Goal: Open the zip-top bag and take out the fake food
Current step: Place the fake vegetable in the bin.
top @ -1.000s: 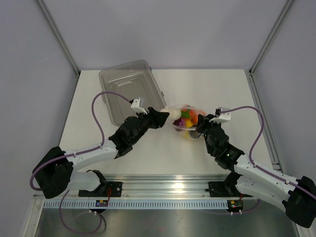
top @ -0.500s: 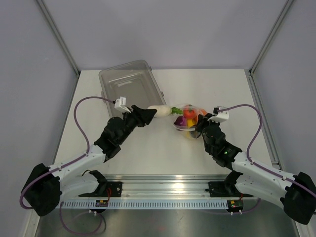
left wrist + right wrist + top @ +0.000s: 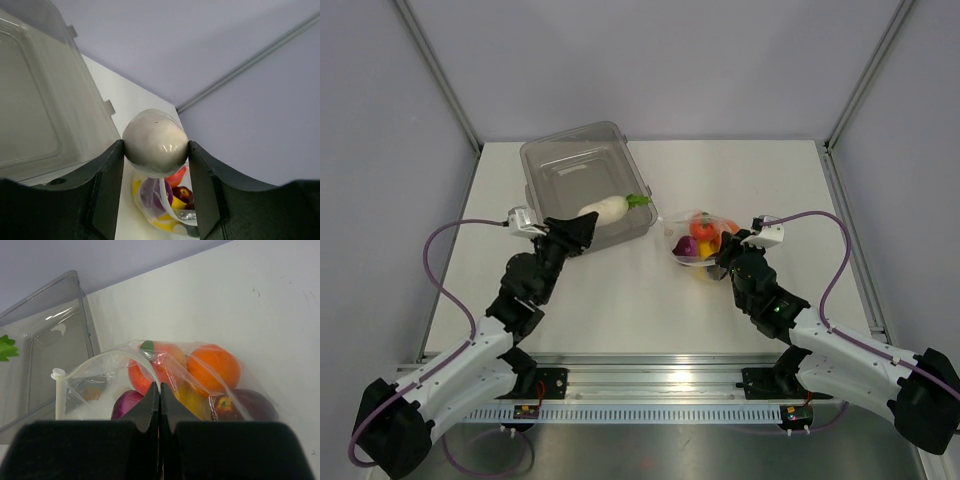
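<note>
The zip-top bag (image 3: 697,243) lies on the white table with its mouth gaping toward the left. Inside it, the right wrist view shows fake food: an orange (image 3: 212,367), a peach (image 3: 150,371), a purple piece (image 3: 126,403), a yellow banana (image 3: 192,398) and a dark red apple (image 3: 246,406). My right gripper (image 3: 160,389) is shut on the bag's (image 3: 100,375) upper film. My left gripper (image 3: 582,224) is shut on the white radish (image 3: 604,209), holding it above the tub's near right corner. In the left wrist view the radish (image 3: 155,141) fills the gap between the fingers (image 3: 107,185).
A rigid clear-grey tub (image 3: 582,180) stands at the back left, its long side toward the bag; it also shows as the tub (image 3: 47,342) in the right wrist view. Grey walls close the table on three sides. The table's (image 3: 620,300) front strip lies between the arms.
My left gripper has carried the radish out of the bag's mouth, leftward and back, to above the tub. My right gripper has stayed shut on the bag.
</note>
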You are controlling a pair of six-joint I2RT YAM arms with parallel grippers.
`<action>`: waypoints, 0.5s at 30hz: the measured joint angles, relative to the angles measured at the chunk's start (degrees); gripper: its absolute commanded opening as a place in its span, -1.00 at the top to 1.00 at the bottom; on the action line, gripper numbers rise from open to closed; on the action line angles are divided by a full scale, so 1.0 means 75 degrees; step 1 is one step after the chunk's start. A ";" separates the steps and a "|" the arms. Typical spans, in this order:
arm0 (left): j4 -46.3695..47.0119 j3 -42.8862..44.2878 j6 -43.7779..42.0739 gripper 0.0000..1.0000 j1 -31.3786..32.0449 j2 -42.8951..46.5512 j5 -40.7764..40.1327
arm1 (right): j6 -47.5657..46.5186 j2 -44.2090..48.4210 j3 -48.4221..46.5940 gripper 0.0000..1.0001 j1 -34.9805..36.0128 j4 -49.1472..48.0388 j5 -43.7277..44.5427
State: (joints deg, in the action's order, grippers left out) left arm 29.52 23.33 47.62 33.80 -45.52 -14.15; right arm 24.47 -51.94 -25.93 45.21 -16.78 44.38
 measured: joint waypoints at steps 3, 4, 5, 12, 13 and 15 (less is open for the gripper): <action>-0.0128 -0.0099 0.0044 0.53 -0.0114 0.0105 -0.0600 | 0.0000 0.0000 0.0000 1.00 0.0000 0.0000 0.0000; -0.0134 -0.0163 0.0070 0.57 -0.0154 0.0105 -0.0793 | -0.0003 0.0000 0.0000 1.00 0.0000 0.0000 0.0000; -0.0172 -0.0233 0.0096 0.57 -0.0204 0.0096 -0.0973 | 0.0000 0.0000 0.0000 1.00 0.0000 0.0000 0.0000; -0.0181 -0.0347 0.0166 0.58 -0.0816 -0.0545 -0.1378 | 0.0000 -0.0058 -0.0020 1.00 0.0000 0.0000 -0.0003; -0.0125 -0.0347 0.0181 0.58 -0.0953 -0.0740 -0.1297 | -0.0003 -0.0058 -0.0020 1.00 0.0000 0.0000 -0.0003; 0.0090 -0.0344 0.0265 0.59 -0.1274 -0.1189 -0.1017 | 0.0000 -0.0061 -0.0020 1.00 0.0000 0.0003 0.0000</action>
State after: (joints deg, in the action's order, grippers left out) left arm 30.20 20.75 49.60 24.25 -54.43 -21.78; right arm 24.47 -52.40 -26.09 45.21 -16.75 44.38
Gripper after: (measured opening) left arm 0.525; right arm 0.033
